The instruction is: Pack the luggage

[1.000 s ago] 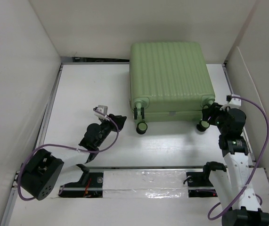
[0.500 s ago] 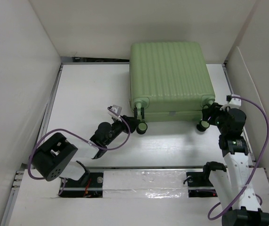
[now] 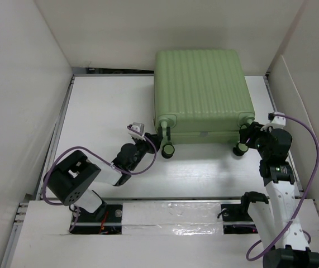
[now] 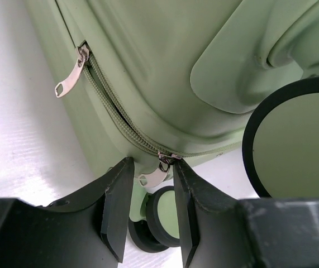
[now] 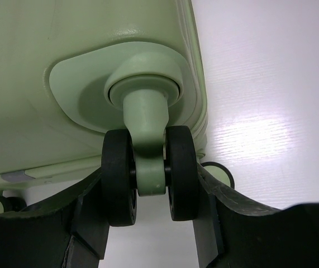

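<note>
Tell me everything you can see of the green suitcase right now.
The light green ribbed hard-shell suitcase lies flat and closed at the white table's far right, wheels facing the arms. Its shell looks like glossy plastic, with a fabric zipper seam carrying two silver pulls. The left claw straddles the lower silver pull, jaws apart; the right claw clamps a black-and-green twin wheel.

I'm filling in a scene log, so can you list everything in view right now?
suitcase: one, light green, ribbed, lying flat at the table's far right.
caster wheels: four, black and green, on the suitcase's near end.
zipper pulls: two, silver, on the suitcase's seam near its left corner.
table: one, white, under everything.
cables: two, purple, one looping off each arm.
left fingers: two, black, either side of the nearer zipper pull.
right fingers: two, black, clamped on one caster wheel.
</note>
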